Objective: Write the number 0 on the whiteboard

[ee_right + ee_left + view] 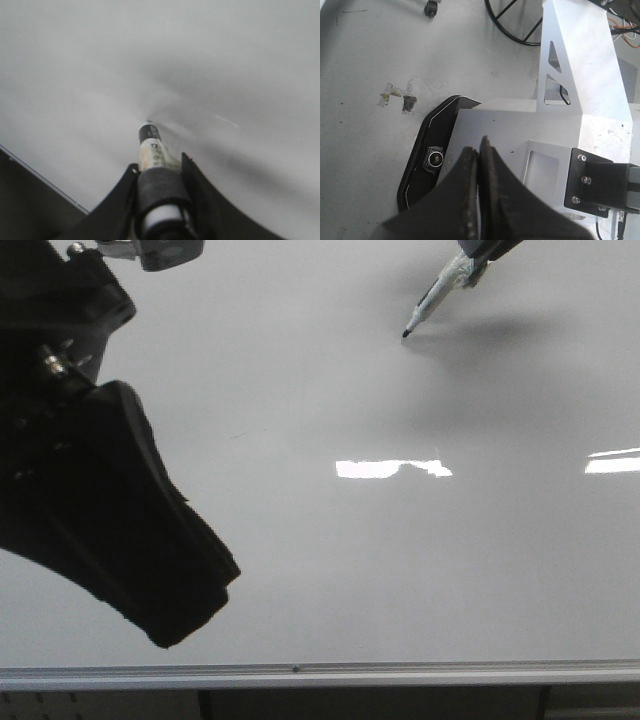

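While the big whiteboard [330, 570] stands upright and shiny in front of the robot, the right gripper [160, 172] squeezes a marker [432, 302] between its two black fingers. In the front view the marker comes down at a slant from the top right corner, and its dark tip is right at the board, with a soft grey shadow beside it (I cannot tell if the tip really touches).

No number 0 can be seen on the board. Its white face is bare around the tip, with two bright patches of light lower down and a silver rail [320, 674] along the bottom edge.

The left gripper [479, 190] is pressed shut with nothing inside it. Seen from the front it hangs as a big dark shape over the left side of the board, well apart from the marker.
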Available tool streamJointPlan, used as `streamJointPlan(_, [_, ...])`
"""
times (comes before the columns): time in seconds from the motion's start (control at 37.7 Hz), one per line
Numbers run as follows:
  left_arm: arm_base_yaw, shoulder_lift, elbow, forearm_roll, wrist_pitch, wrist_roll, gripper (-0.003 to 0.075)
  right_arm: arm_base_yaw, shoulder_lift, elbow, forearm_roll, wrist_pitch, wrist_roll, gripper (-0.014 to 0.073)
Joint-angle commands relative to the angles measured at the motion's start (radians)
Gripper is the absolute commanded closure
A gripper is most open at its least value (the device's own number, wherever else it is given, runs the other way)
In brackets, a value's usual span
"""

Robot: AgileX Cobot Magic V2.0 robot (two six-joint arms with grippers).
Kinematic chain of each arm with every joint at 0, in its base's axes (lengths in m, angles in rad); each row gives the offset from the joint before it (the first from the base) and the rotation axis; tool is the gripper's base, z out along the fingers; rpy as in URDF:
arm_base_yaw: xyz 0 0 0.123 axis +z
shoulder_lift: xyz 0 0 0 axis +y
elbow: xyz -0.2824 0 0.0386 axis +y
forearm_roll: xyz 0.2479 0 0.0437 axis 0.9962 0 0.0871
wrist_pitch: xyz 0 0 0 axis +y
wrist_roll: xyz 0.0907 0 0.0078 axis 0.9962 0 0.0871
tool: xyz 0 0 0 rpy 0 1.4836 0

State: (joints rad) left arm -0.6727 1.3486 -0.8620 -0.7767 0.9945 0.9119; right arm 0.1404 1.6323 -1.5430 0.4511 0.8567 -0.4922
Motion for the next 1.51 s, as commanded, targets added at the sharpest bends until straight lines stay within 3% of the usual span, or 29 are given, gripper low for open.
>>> streamJointPlan(0.0, [-0.008, -0.031, -0.031, -0.053, -0.003, -0.001, 0.074, 0.001, -0.031, -0.036, 0.026, -0.059, -0.002, 0.0652])
streamJointPlan(0.85, [-0.008, -0.031, -0.031, -0.053, -0.003, -0.001, 0.074, 0.001, 0.025, -0.036, -0.005, 0.014, -0.002, 0.0652])
streamJointPlan(1.22, [-0.008, -0.031, -0.031, -0.053, -0.003, -0.001, 0.074, 0.001, 0.025, -0.036, -0.089, 0.035, 0.019, 0.0652])
streamJointPlan(1.49, [-0.008, -0.031, -0.031, -0.053, -0.003, -0.001, 0.074, -0.001, 0.024, -0.036, -0.213, 0.044, 0.106, 0.0652])
